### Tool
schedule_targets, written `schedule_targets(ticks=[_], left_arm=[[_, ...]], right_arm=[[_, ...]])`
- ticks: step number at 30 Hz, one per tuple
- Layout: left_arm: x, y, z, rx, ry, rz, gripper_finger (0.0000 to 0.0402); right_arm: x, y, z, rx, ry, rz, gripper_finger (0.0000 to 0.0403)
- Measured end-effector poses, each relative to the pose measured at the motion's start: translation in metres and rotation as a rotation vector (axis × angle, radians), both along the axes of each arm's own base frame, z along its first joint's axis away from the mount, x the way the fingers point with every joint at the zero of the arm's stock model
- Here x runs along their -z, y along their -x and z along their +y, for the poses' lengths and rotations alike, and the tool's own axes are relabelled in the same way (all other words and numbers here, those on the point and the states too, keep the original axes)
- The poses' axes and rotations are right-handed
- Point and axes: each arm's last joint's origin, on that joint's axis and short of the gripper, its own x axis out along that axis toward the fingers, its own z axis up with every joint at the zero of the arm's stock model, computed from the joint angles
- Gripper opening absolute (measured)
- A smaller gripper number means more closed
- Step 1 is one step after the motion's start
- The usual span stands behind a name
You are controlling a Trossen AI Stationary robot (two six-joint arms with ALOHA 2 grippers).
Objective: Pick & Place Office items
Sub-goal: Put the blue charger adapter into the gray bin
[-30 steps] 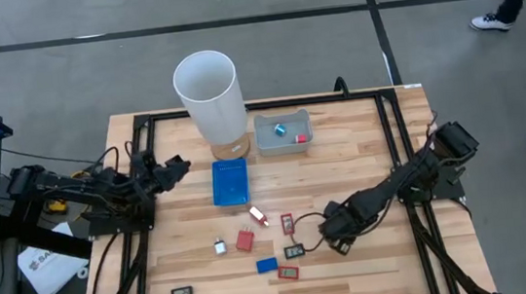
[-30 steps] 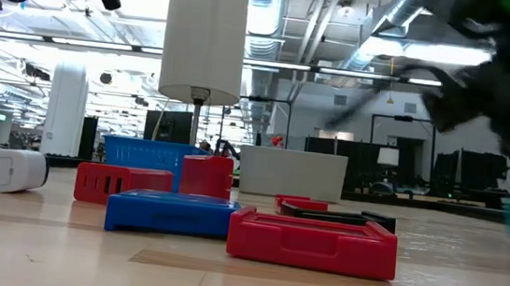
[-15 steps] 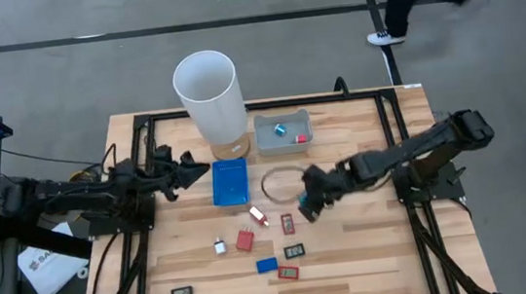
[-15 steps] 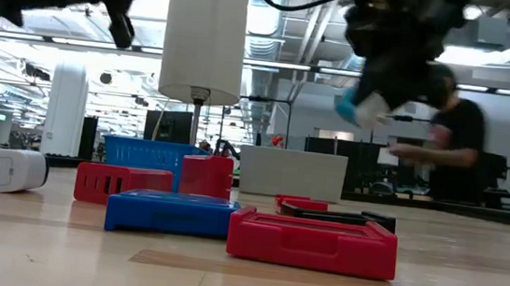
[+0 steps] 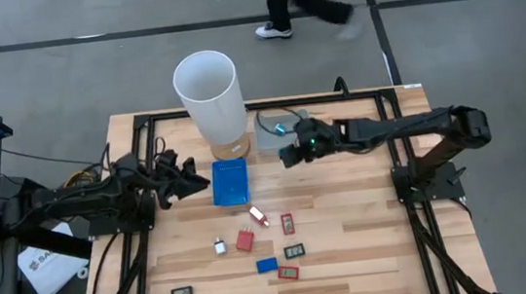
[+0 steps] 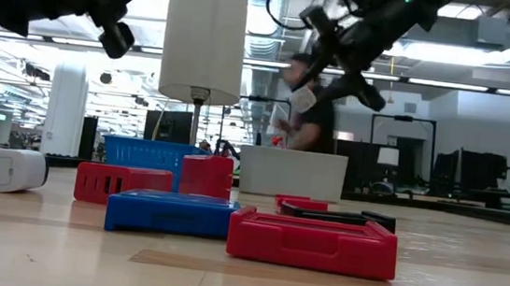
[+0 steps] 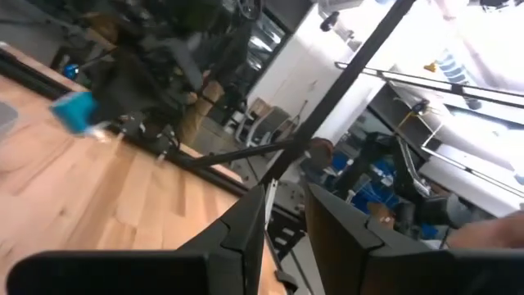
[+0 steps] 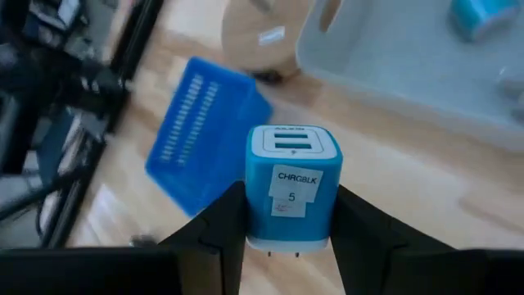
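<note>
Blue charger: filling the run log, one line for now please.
right gripper: holds blue charger | nearing gray bin | left gripper: beside blue tray

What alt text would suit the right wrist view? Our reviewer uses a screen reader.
The right gripper holds a small blue charger block between its jaws, its white label facing the camera. Below lie a wooden table, a blue slotted tray and the corner of a grey bin holding another small blue piece.
</note>
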Motion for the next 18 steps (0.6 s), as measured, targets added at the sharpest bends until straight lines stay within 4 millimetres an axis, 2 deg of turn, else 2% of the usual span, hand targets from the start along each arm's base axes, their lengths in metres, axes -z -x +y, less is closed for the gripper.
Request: schedule_targets(ticks=[10,18], left_arm=[[0.006,-0.003,-0.021,-0.007,-0.02,0.057,0.0086],[0.011,-0.004,-0.024,-0.126,-0.071,0.096,0.0086]], right_arm=[[0.002,0.016,-0.063,0.103,-0.063,-0.008,0.0131],[0.002,0.036,-0.103,0.132,-0.175,-0.053,0.0131]])
